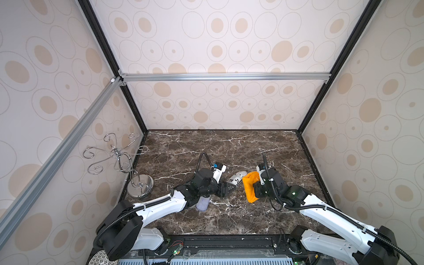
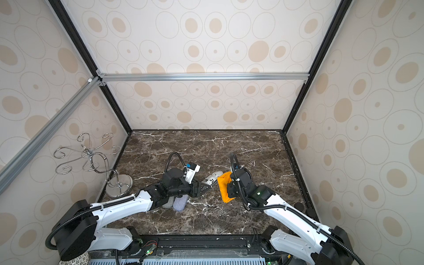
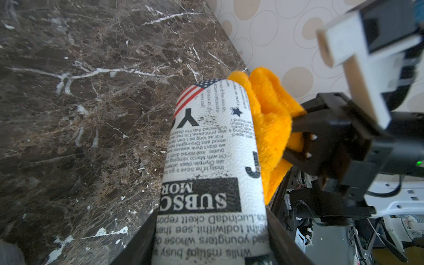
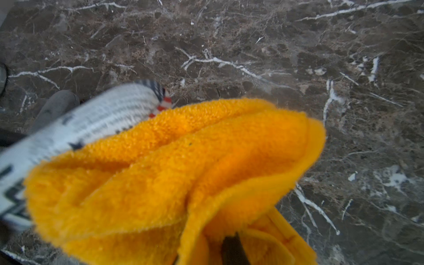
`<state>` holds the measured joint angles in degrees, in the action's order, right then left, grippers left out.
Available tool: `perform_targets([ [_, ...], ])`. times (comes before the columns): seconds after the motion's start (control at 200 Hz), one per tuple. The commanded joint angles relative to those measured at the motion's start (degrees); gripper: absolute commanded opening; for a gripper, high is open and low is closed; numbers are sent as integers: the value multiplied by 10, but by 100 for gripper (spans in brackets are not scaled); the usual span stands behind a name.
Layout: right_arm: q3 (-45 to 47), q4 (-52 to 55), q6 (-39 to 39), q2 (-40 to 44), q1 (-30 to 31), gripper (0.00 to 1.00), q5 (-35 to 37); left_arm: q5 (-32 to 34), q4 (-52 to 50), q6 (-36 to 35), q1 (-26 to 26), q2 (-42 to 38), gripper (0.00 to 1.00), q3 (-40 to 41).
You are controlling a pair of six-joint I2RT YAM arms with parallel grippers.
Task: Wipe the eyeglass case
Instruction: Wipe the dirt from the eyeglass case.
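L fingers (image 3: 140,243) clamped on case (image 3: 211,160), case over tabletop (image 1: 229,146) centre, tip toward R fingers (image 3: 305,121), R fingers clenched on orange cloth (image 3: 270,119), cloth touching case's tip side, gray pouches (image 2: 180,204) under L arm (image 1: 160,204)

I see a dark brown marble desk (image 1: 229,146) boxed in by walls (image 1: 218,107) papered with beige ovals, an aluminium rail (image 1: 224,76) crossing the far wall.
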<state>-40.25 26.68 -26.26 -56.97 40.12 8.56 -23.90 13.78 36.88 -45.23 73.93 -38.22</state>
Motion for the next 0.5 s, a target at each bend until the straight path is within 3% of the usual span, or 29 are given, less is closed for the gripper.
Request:
perform_targets([
  [0.0, 9, 26, 22, 20, 1, 0, -53, -4, -21, -5, 12, -20, 50, -49],
  [0.305, 2, -35, 52, 25, 40, 0, -122, -70, -41, -41, 11, 34, 50, -105],
  [0.495, 33, -104, 20, 71, 40, 0, -79, -88, -45, -55, 9, 39, 50, -93],
])
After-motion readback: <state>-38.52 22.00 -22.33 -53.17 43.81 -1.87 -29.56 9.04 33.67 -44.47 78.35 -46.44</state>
